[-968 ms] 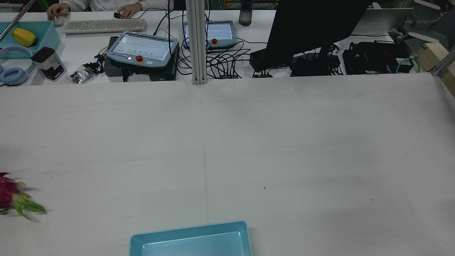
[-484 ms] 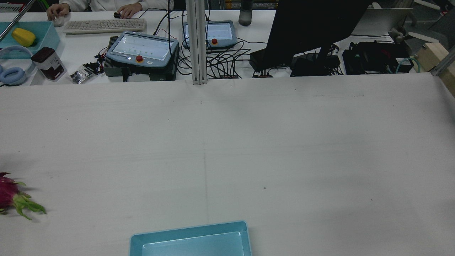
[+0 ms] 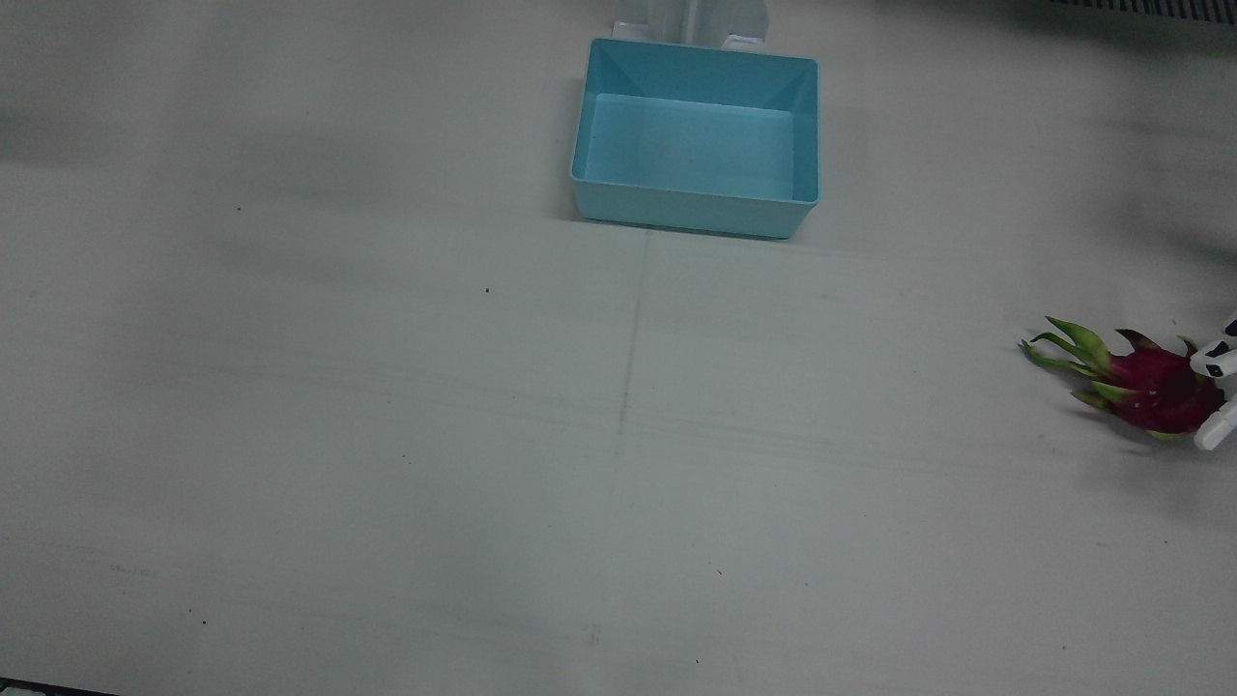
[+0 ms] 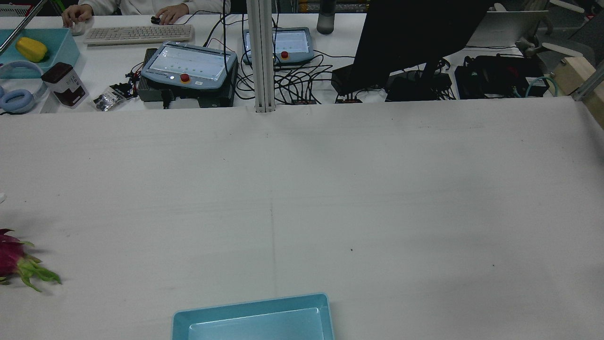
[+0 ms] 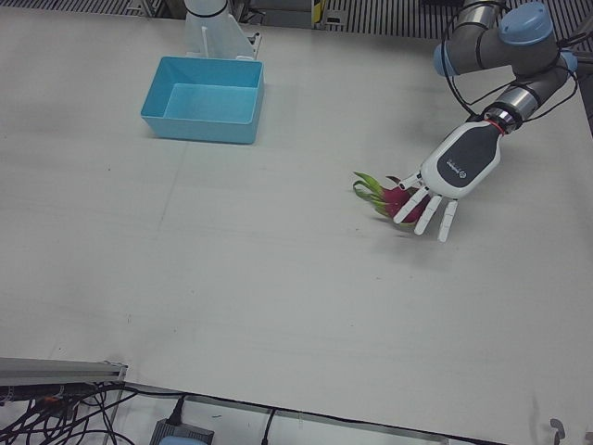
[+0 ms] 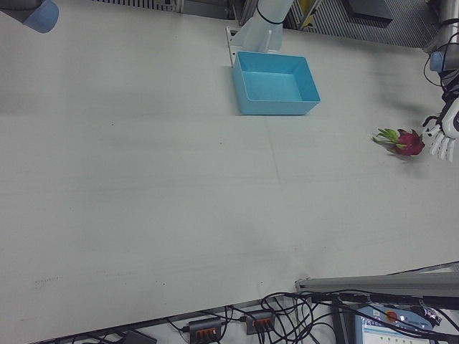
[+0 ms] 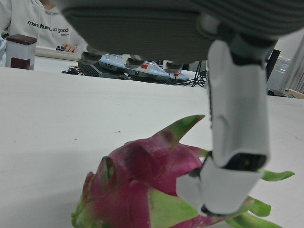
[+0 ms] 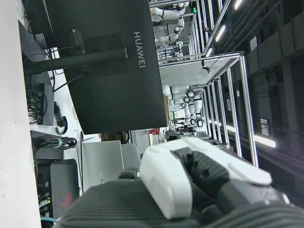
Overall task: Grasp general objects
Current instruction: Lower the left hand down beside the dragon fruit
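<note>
- Left hand (image 5: pixel 434 202) spread over dragon fruit (image 5: pixel 387 197), grasping nothing.
- Right hand (image 8: pixel 190 190): holding nothing.
- Blue bin (image 5: pixel 202 116) well apart.

Bare table (image 3: pixel 387 435) all round; only the blue bin (image 3: pixel 696 217) obstructs, seemingly far off.

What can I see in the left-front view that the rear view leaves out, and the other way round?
Only the left-front view shows the left robot hand, fingers spread, over the dragon fruit, with its arm behind.

Only the rear view shows these at the operators' desk beyond the table: a keyboard, a dark monitor, and a person's hands.

Both show the dragon fruit, cut off at the rear view's left edge, the blue bin, which holds nothing, and the white table.
</note>
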Robot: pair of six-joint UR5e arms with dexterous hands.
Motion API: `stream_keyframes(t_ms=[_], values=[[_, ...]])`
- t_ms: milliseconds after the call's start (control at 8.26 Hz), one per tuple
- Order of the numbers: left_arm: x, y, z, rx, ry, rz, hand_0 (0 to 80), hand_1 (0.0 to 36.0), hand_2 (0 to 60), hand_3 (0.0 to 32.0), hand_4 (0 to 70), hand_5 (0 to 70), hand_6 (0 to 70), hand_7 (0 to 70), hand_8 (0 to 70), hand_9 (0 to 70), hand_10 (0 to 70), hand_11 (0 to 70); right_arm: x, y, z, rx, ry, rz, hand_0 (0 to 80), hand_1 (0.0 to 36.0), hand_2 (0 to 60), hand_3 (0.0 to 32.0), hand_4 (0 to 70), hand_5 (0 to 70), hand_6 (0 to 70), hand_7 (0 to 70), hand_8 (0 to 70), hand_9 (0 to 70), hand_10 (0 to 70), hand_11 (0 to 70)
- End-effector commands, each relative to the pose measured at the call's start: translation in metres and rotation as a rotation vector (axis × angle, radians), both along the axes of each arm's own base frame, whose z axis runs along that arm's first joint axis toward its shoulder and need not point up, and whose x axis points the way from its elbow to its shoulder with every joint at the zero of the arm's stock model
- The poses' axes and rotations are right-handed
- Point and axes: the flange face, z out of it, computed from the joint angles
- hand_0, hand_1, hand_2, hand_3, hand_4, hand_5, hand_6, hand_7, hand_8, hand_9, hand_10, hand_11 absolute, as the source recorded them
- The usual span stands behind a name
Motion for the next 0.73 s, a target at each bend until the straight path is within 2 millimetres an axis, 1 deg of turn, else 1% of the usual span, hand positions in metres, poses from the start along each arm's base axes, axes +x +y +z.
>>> stream_keyframes(t_ms=[0, 121, 242, 363, 484, 605], values=[[0.005, -0.002, -0.003, 0.024, 0.018, -0.001, 58.9, 21.6, 0.0, 32.0, 0.0, 0.0, 0.0, 0.0, 0.0, 0.0, 0.0, 0.0, 0.0, 0.0, 0.0, 0.0, 0.0, 0.001, 0.0, 0.0, 0.0, 0.0, 0.0, 0.0, 0.0, 0.0, 0.0, 0.0, 0.0, 0.0], [0.005, -0.004, -0.005, 0.028, 0.037, -0.009, 56.6, 20.9, 0.0, 32.0, 0.0, 0.0, 0.0, 0.0, 0.0, 0.0, 0.0, 0.0, 0.0, 0.0, 0.0, 0.0, 0.0, 0.0, 0.0, 0.0, 0.0, 0.0, 0.0, 0.0, 0.0, 0.0, 0.0, 0.0, 0.0, 0.0], [0.004, -0.007, -0.007, 0.039, 0.048, -0.038, 53.5, 19.0, 0.0, 32.0, 0.0, 0.0, 0.0, 0.0, 0.0, 0.0, 0.0, 0.0, 0.0, 0.0, 0.0, 0.0, 0.0, 0.001, 0.0, 0.0, 0.0, 0.0, 0.0, 0.0, 0.0, 0.0, 0.0, 0.0, 0.0, 0.0], [0.007, -0.008, -0.007, 0.044, 0.051, -0.048, 53.3, 19.1, 0.0, 32.0, 0.0, 0.0, 0.0, 0.0, 0.0, 0.0, 0.0, 0.0, 0.0, 0.0, 0.0, 0.0, 0.0, 0.0, 0.0, 0.0, 0.0, 0.0, 0.0, 0.0, 0.0, 0.0, 0.0, 0.0, 0.0, 0.0], [0.015, -0.007, -0.005, 0.045, 0.045, -0.036, 54.3, 20.5, 0.5, 32.0, 0.0, 0.0, 0.0, 0.0, 0.0, 0.0, 0.0, 0.0, 0.0, 0.0, 0.0, 0.0, 0.0, 0.001, 0.0, 0.0, 0.0, 0.0, 0.0, 0.0, 0.0, 0.0, 0.0, 0.0, 0.0, 0.0], [0.023, -0.005, 0.002, 0.038, 0.034, -0.027, 52.6, 19.1, 0.4, 32.0, 0.0, 0.0, 0.0, 0.0, 0.0, 0.0, 0.0, 0.0, 0.0, 0.0, 0.0, 0.0, 0.0, 0.0, 0.0, 0.0, 0.0, 0.0, 0.0, 0.0, 0.0, 0.0, 0.0, 0.0, 0.0, 0.0]])
